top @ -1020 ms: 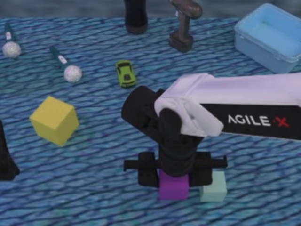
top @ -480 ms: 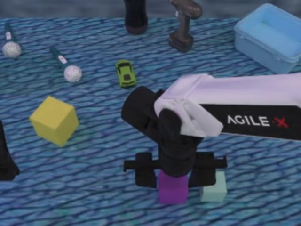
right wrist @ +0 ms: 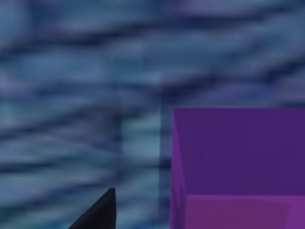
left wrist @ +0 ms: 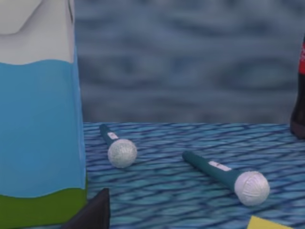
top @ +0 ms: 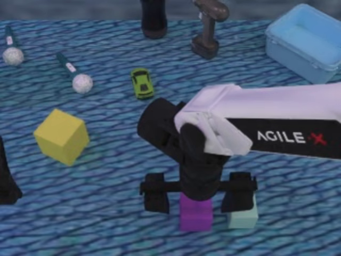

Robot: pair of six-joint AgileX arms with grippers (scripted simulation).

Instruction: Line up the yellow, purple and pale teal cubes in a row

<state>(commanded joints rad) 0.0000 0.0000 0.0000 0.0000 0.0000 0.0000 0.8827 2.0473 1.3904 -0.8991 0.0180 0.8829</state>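
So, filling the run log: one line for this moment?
right tool: open, over purple cube | teal cube: beside it | yellow cube: apart, left | left arm: parked

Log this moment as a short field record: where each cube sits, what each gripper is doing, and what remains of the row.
purple cube: on the table near the front edge, between the spread fingers of the right gripper
pale teal cube: just right of the purple one, a narrow gap between them
yellow cube: far off at the table's left, rotated, not in line
right gripper: open, above the purple cube, not gripping it
left arm: parked at the left edge
row status: two cubes side by side; yellow not yet placed
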